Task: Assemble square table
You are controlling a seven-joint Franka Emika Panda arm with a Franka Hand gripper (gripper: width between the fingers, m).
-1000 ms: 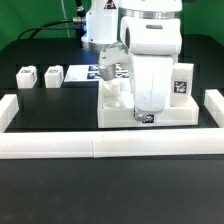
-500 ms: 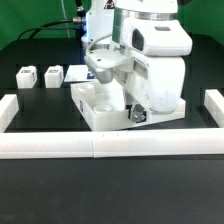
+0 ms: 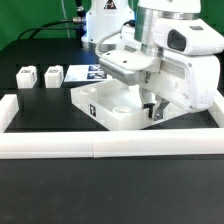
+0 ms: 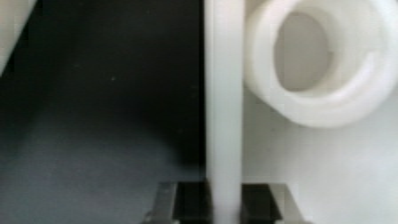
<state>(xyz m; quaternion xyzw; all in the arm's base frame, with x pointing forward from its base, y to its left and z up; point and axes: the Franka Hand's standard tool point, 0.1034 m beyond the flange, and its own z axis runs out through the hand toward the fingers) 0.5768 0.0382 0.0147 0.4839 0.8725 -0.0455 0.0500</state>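
Your hand is pinched shut on a thin edge wall of the square table's top slab. The slab lies flat on the black table in the middle of the pen, turned askew to the border rail. In the wrist view that wall stands straight between the fingers, just beside a round leg socket. Treat the slab as rigid, light, smooth plastic: it should slide and pivot rather than flex. A hold on one edge will likely let it swivel, so push slowly. Its near corner sits close to the front rail. There is more open room toward the exterior view's left, where two leg blocks stand well apart from the slab. The marker board lies just behind it.
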